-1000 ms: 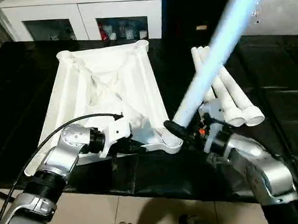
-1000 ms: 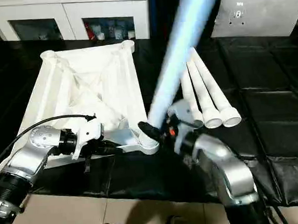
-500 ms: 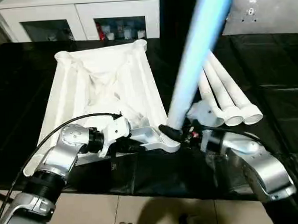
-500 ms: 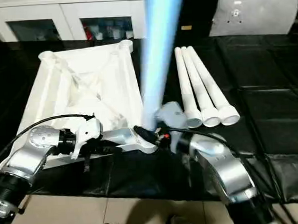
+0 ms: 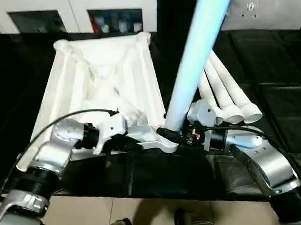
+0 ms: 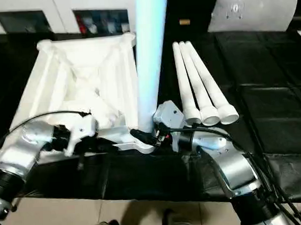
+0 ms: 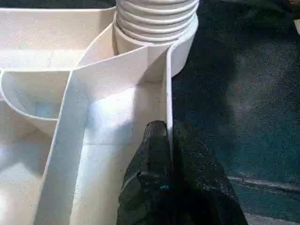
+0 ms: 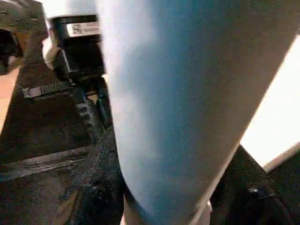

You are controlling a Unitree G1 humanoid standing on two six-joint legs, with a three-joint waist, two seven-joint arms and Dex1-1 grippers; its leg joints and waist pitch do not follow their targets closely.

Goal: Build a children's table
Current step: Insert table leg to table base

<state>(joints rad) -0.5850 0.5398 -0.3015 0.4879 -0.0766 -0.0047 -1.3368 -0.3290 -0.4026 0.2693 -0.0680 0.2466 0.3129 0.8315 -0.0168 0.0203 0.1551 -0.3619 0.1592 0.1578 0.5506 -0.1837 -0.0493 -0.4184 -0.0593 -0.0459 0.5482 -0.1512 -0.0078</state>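
The right gripper (image 5: 173, 133) clasps a white leg (image 5: 191, 70) standing in the near corner socket of the upturned table top (image 5: 101, 90) on the desk (image 5: 269, 61); the left gripper (image 7: 168, 140) pinches the top's rim; three legs (image 5: 228, 96) lie alongside.

A white plastic table top (image 5: 103, 79) lies upside down, its ribbed underside facing up, with round sockets at its corners; one long white leg (image 5: 195, 54) stands nearly upright at the near right corner socket (image 7: 157, 23) of the top; three more tapered white legs (image 6: 202, 87) lie side by side, touching, just right of the top.
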